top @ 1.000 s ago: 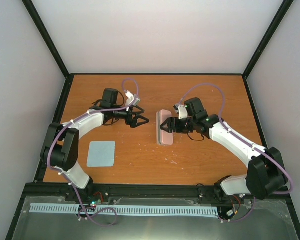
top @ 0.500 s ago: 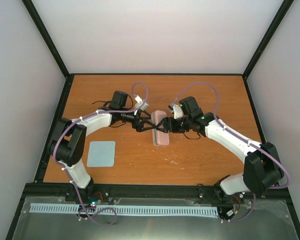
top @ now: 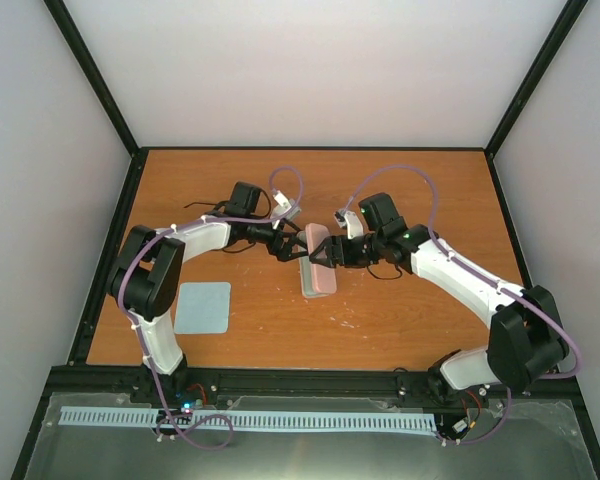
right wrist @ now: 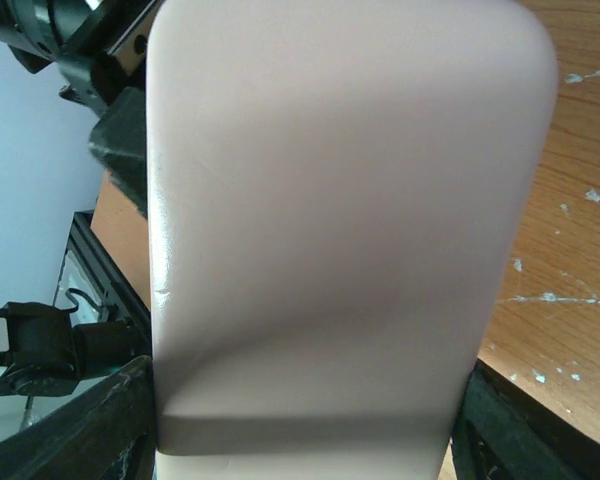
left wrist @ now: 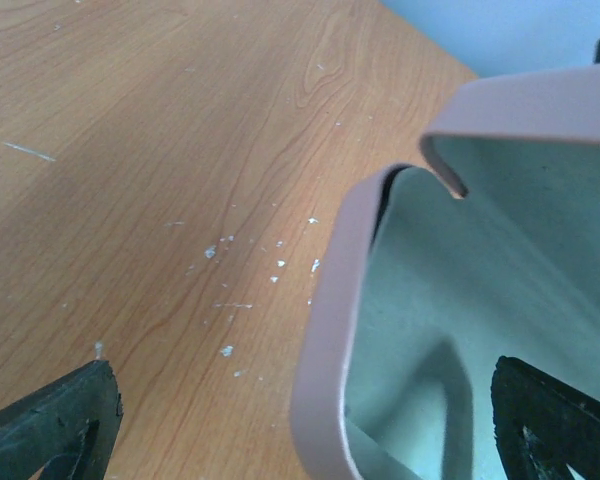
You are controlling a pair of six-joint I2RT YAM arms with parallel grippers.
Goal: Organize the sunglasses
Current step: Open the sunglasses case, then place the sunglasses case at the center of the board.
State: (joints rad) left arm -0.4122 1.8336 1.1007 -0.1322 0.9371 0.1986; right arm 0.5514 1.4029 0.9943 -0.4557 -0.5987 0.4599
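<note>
The left fingers (left wrist: 55, 425) are spread wide and grip nothing. They straddle the rim of the open pink case (left wrist: 325, 330): one tip hangs over bare surface (left wrist: 160, 150) outside the rim, and the other sits over the pale lining inside. Whether either tip touches the case cannot be told. The raised lid's curled edge stands just ahead of the inner tip.

The right fingers (right wrist: 520, 430) are clamped on the pink case. Its smooth outer face fills the whole span between them, and both tips press against its sides. The left fingers show just past the far edge of that face, so the two sets nearly meet across the case.

The sunglasses cannot be made out in any view, and their place cannot be told.

Open surface lies on the outer side of each set of fingers. A pale blue cloth (top: 202, 307) lies flat, well apart from the left fingers, back toward that arm's base.
</note>
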